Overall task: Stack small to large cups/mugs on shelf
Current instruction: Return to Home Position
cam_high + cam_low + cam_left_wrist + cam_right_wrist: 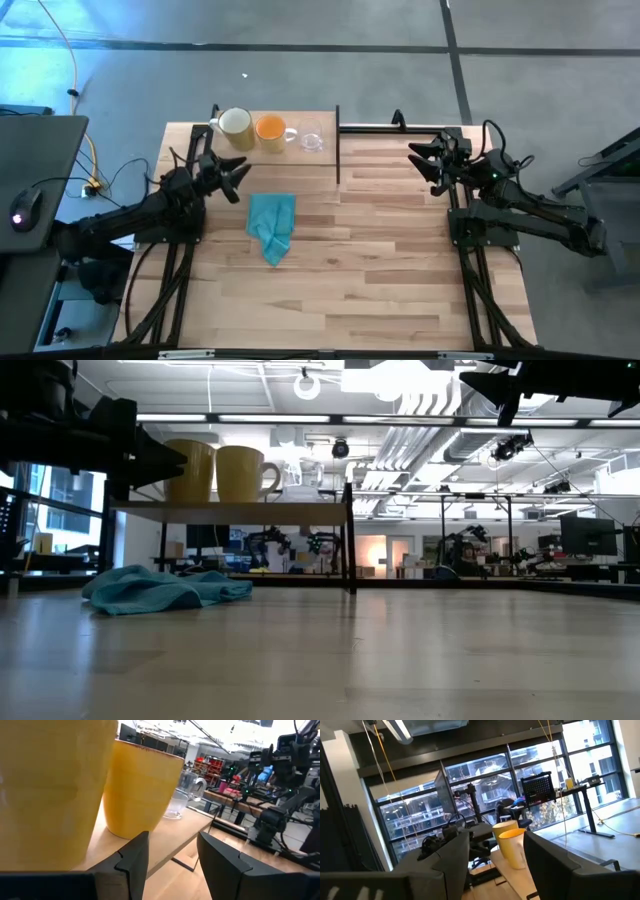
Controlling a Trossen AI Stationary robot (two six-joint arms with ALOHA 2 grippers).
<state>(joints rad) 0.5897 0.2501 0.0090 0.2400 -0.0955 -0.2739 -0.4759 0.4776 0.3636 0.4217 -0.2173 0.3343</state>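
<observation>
Three cups stand side by side on their bases on the light-wood shelf (300,122) at the table's far left. They are the cream-white mug (234,123), the orange mug (270,128) and the small clear glass cup (312,140). My left gripper (240,178) is open and hovers just near of the shelf, below the cream mug. Its wrist view shows the cream mug (45,795), the orange mug (140,790) and the glass cup (181,800) close ahead. My right gripper (420,168) is open and raised over the table's far right, facing the shelf.
A crumpled teal cloth (272,226) lies on the plank tabletop near of the shelf, between the arms. The shelf's black frame post (338,145) stands at its right end. Bare planks (380,260) stretch across the table's middle and near side.
</observation>
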